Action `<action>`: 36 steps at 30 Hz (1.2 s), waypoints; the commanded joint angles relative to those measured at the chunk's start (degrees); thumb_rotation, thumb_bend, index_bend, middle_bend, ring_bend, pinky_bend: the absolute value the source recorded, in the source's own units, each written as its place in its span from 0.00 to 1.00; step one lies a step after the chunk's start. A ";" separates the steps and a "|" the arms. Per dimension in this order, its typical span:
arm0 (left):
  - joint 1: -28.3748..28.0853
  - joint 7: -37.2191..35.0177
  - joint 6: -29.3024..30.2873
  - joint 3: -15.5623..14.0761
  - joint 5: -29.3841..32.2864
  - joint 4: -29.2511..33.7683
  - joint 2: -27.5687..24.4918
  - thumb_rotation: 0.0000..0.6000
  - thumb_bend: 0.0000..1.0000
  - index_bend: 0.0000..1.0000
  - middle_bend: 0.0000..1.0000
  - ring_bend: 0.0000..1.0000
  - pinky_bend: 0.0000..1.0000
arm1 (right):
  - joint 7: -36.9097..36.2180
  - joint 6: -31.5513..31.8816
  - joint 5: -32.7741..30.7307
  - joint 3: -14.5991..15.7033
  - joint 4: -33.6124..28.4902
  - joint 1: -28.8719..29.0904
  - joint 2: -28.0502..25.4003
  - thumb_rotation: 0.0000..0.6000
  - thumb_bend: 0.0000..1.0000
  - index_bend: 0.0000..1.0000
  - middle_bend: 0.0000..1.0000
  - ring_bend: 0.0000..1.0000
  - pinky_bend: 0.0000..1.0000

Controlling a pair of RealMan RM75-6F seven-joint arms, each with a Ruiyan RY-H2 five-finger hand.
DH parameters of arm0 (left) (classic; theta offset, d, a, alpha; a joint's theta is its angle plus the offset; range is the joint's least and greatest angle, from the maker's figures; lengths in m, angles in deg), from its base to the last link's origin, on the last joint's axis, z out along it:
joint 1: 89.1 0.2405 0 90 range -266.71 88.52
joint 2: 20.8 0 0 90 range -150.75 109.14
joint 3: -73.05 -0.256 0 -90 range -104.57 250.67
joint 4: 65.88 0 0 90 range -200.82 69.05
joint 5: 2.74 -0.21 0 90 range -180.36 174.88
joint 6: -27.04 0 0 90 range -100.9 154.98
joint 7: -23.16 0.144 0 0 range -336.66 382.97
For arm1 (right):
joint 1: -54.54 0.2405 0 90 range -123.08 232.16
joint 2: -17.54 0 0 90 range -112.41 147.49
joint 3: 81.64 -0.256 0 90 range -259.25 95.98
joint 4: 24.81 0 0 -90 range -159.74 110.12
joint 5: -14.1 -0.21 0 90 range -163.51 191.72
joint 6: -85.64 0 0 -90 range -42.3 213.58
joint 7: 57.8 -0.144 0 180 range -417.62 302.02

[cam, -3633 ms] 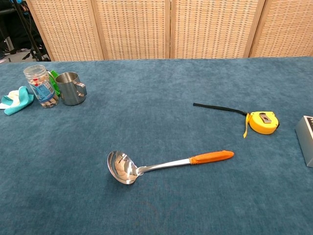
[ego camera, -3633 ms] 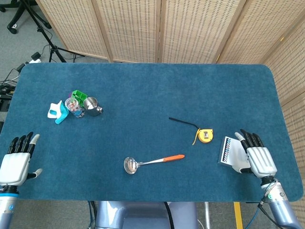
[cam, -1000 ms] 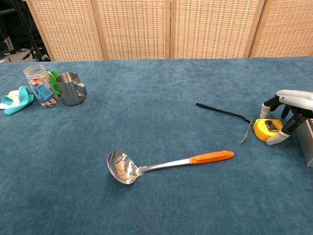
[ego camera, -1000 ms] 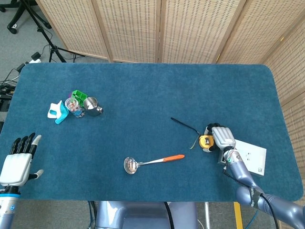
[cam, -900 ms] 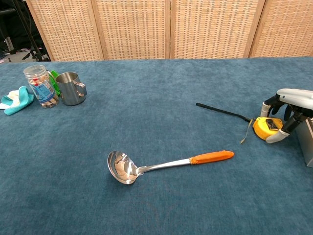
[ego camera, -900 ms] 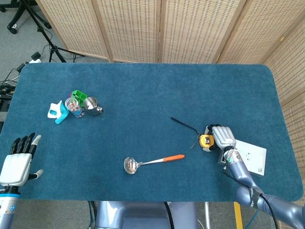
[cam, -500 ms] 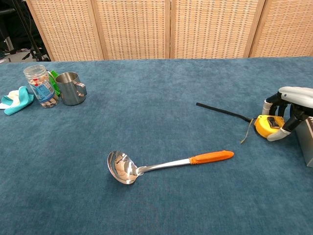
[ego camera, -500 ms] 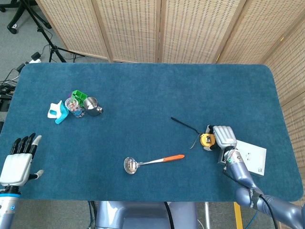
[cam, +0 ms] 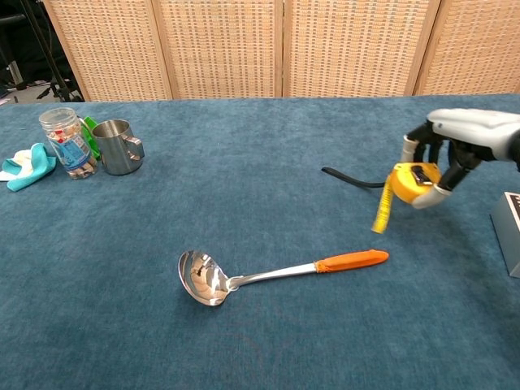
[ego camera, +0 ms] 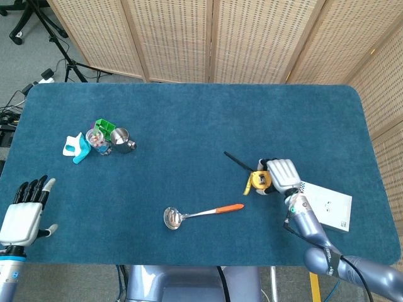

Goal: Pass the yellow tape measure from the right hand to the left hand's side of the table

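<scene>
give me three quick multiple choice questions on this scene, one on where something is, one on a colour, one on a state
1. Where is the metal mug?
A. far left of the table, beside the plastic jar
B. next to the ladle bowl
C. under the right hand

2. What colour is the ladle handle?
A. green
B. orange
C. black

3. What is the state of the yellow tape measure?
A. lying flat on the cloth
B. held off the table by the right hand
C. held by the left hand

Answers: 1 A, the mug stands by the jar at the left. 2 B, the grip is orange. 3 B, the fingers hold it raised, its yellow tape dangling.
</scene>
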State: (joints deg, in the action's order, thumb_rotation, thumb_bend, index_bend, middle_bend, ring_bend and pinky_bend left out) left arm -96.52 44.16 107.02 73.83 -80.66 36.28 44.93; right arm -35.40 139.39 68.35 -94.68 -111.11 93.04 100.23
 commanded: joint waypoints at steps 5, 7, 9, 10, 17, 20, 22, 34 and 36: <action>0.11 -0.88 0.22 -0.03 -0.48 -0.09 -0.14 1.00 0.04 0.00 0.00 0.00 0.00 | 8.25 0.60 -6.47 -2.88 -4.70 6.10 0.52 1.00 0.16 0.68 0.47 0.42 0.49; 0.11 -1.13 0.12 0.03 -0.31 -0.16 -0.22 1.00 0.04 0.00 0.00 0.00 0.00 | 9.62 0.41 -8.21 -3.30 -4.87 7.58 1.33 1.00 0.16 0.68 0.47 0.42 0.49; 0.13 -1.12 0.21 0.18 -0.10 -0.16 -0.26 1.00 0.04 0.00 0.00 0.00 0.00 | 10.70 0.13 -9.61 -3.53 -4.82 8.83 2.07 1.00 0.16 0.68 0.47 0.42 0.49; 0.15 -1.05 0.35 0.29 -0.04 -0.14 -0.26 1.00 0.04 0.00 0.00 0.00 0.00 | 11.47 -0.07 -10.65 -3.66 -4.62 9.81 2.72 1.00 0.16 0.68 0.47 0.42 0.49; 0.24 -2.28 0.20 0.51 0.39 -0.26 -0.69 1.00 0.04 0.00 0.00 0.00 0.00 | 14.64 -0.95 -15.60 -3.95 -1.74 15.04 7.29 1.00 0.16 0.68 0.47 0.42 0.49; 0.28 -1.64 -0.27 0.69 1.87 0.15 -1.01 1.00 0.04 0.00 0.00 0.00 0.00 | 15.32 -1.33 -17.58 -4.32 -0.56 16.88 8.82 1.00 0.16 0.68 0.47 0.42 0.49; 0.17 -1.52 -0.56 0.73 2.19 0.35 -1.12 1.00 0.04 0.00 0.00 0.00 0.00 | 15.66 -1.68 -18.93 -4.65 0.14 18.07 9.62 1.00 0.16 0.68 0.47 0.42 0.49; 0.06 -2.85 -0.74 0.83 1.95 -0.06 -1.40 1.00 0.04 0.00 0.00 0.00 0.00 | 15.99 -4.25 -25.01 -7.30 5.29 25.57 14.04 1.00 0.16 0.68 0.47 0.42 0.49; 0.08 -2.88 -0.65 0.81 1.79 -0.01 -1.45 1.00 0.04 0.00 0.00 0.00 0.00 | 15.95 -4.79 -25.74 -7.52 6.08 26.45 14.45 1.00 0.16 0.68 0.47 0.42 0.49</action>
State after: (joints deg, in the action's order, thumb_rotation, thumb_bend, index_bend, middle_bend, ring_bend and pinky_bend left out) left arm -96.45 41.30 106.34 74.64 -78.84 36.25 43.50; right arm -19.34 135.07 43.06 -101.89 -105.56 118.94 114.28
